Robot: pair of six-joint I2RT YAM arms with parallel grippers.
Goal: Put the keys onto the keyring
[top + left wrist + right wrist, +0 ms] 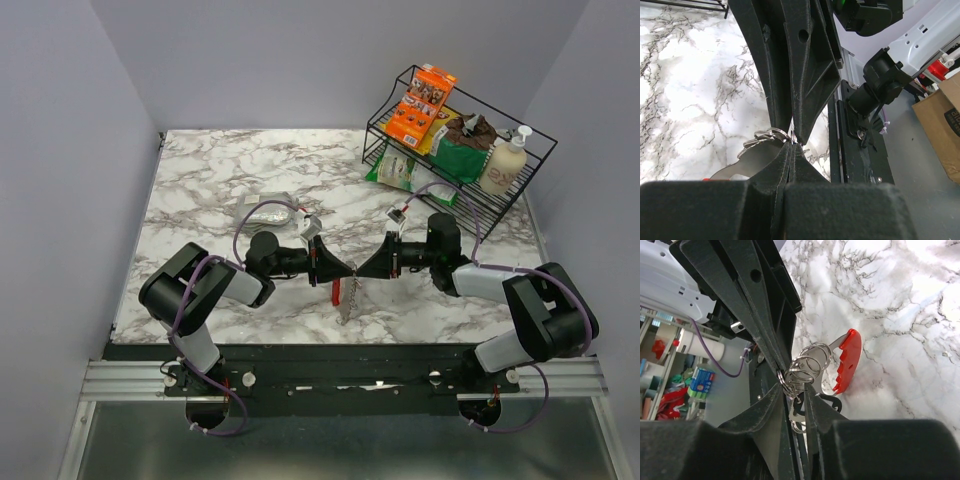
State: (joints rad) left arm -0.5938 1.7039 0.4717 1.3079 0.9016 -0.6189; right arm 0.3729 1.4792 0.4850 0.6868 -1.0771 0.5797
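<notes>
My two grippers meet tip to tip above the front middle of the marble table. The left gripper is shut on the silver rings of the keyring, which hangs below the tips. In the right wrist view the keyring's rings and red curved strip hang just past my fingers. The right gripper is closing but not yet shut on the thin silver key. The key's dark looped head pokes out beside one finger.
A black wire rack at the back right holds orange snack boxes, green bags and a cream pump bottle. A crumpled clear bag lies behind the left arm. The table's front rail is just below the grippers.
</notes>
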